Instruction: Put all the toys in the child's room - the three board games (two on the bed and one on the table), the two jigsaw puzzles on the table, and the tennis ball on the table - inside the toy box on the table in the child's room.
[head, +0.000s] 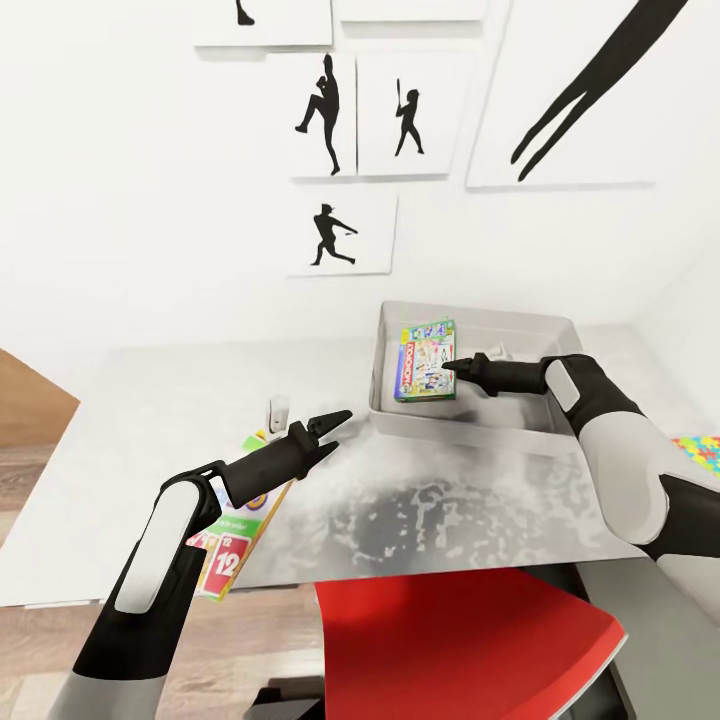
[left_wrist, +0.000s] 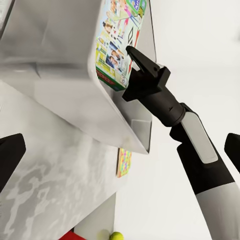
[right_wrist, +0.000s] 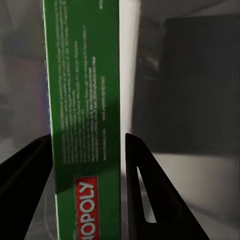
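Beneath left arm (head: 160, 560), half-hidden SKIP-BO box (head: 235, 540)

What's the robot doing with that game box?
The robot is tidying toys. Its right end effector reaches into the pale grey rectangular toy box on the light grey desk, its fingers either side of the edge of the white and green MONOPOLY game box, which sits inside the bin. Its left end effector hangs open above the desk, over the green, yellow and red SKIP-BO box lying at the desk's near edge. A many-coloured jigsaw square waits on the right.
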